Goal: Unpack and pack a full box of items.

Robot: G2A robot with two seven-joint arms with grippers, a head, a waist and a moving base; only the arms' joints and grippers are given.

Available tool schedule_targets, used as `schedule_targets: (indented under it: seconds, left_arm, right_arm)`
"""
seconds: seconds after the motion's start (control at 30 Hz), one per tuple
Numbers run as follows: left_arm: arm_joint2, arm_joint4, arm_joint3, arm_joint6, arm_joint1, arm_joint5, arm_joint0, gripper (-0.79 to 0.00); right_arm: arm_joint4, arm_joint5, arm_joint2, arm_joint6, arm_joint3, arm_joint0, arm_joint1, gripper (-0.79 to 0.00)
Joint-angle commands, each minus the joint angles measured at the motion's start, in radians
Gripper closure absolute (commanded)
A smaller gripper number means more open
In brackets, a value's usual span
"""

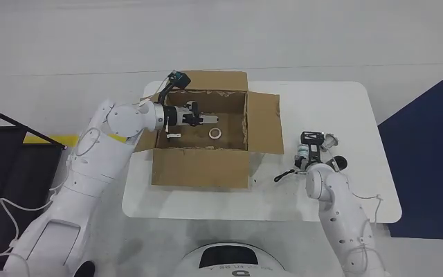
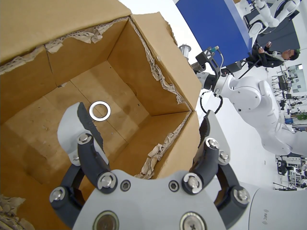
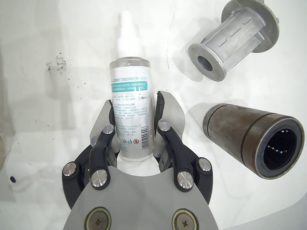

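Box (image 1: 201,168) stands open on the worktop (image 1: 346,194), with one flat ring (image 2: 100,111) lying on its floor; my left claw (image 2: 144,118) hangs over the opening, spread wide and holding nothing; I judge it should drop straight, one finger through the ring's hole, clear of the walls; my right claw (image 3: 134,104) is closing around a bottle (image 3: 130,92) beside a flanged hub (image 3: 235,39) and a steel sleeve (image 3: 251,142); the bottle's label bears a teal band, small print and a barcode, which I leave unread.

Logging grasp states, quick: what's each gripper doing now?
Left gripper: open, holding nothing, over the box.
Right gripper: closing around the bottle.
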Motion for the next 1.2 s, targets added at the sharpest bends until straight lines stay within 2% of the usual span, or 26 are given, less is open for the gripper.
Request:
schedule_targets:
  seconds: [0.0, 0.23, 0.47, 0.63, 0.7, 0.8, 0.97, 1.07, 1.17]
  left_arm:
    - [0.000, 0.000, 0.000, 0.000, 0.000, 0.000, 0.000, -0.785]
    - [0.000, 0.000, 0.000, 0.000, 0.000, 0.000, 0.000, -0.785]
    - [0.000, 0.000, 0.000, 0.000, 0.000, 0.000, 0.000, -0.785]
    - [0.000, 0.000, 0.000, 0.000, 0.000, 0.000, 0.000, -0.785]
    - [-0.007, -0.016, -0.007, 0.034, 0.000, -0.006, 0.016, -0.785]
    - [-0.030, -0.111, 0.010, 0.041, 0.003, -0.063, 0.039, -0.785]
    - [-0.033, -0.405, 0.106, -0.070, -0.003, -0.195, 0.034, -0.785]
    - [-0.012, -0.525, 0.175, -0.159, -0.010, -0.257, -0.001, -0.785]
    - [0.020, -0.539, 0.203, -0.184, -0.018, -0.307, -0.030, -0.785]
  right_arm:
    - [0.014, -0.008, 0.013, -0.011, -0.033, -0.023, 0.001, 0.000]
    - [0.177, -0.096, 0.119, -0.117, -0.224, -0.174, 0.006, 0.000]
    - [0.447, -0.270, 0.251, -0.328, -0.408, -0.368, 0.006, 0.000]
    - [0.447, -0.270, 0.251, -0.328, -0.408, -0.368, 0.006, 0.000]
    - [0.447, -0.270, 0.251, -0.328, -0.408, -0.368, 0.006, 0.000]
    - [0.456, -0.275, 0.249, -0.334, -0.410, -0.366, 0.006, 0.000]
    - [0.669, -0.534, 0.197, -0.342, -0.409, -0.344, 0.009, 0.000]
    - [0.762, -0.632, 0.136, -0.273, -0.394, -0.286, 0.013, 0.000]
    - [0.829, -0.682, 0.063, -0.181, -0.373, -0.210, 0.017, 0.000]
